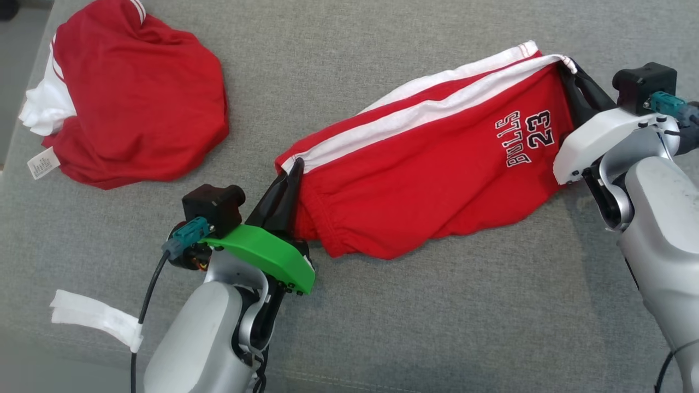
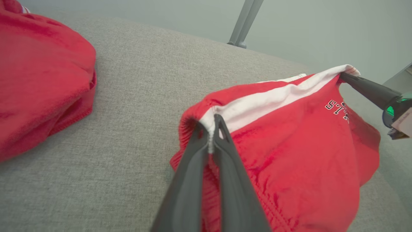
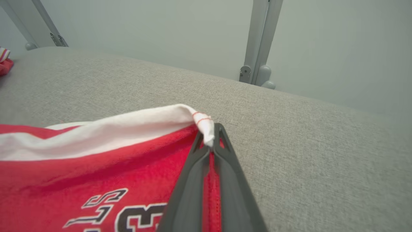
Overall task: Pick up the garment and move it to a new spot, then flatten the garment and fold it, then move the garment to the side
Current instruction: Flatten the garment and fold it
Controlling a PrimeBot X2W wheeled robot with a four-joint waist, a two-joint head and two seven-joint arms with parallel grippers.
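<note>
Against a pale wall with grey metal posts (image 3: 260, 42), found a grey woven surface (image 1: 382, 327) carrying everything. Saw the garment (image 1: 426, 180), red shorts with white side stripes and "BULLS 23" printed near one end, stretched from the middle of that surface to its right side. Found it held at both ends of the striped upper edge. Saw the left jaws pressed together on the elastic waistband end, dark fingers (image 2: 190, 180) pinching the white stripe with cloth squeezed between them. Saw the right jaws likewise clamped on the hem corner at the other end, fingers (image 3: 231, 187) gripping the white stitched tip. Noted the stripe edge drawn fairly straight between the two grips and the red cloth sagging below it, its lower edge seeming to rest on the surface. Spotted a second red garment (image 1: 136, 109) bunched at the upper left, well apart from the shorts, with a white label (image 1: 42, 162) at its near edge. Noted a white strip (image 1: 95, 319) lying beside the left arm at the lower left, and a green cover (image 1: 262, 256) on the left wrist.
</note>
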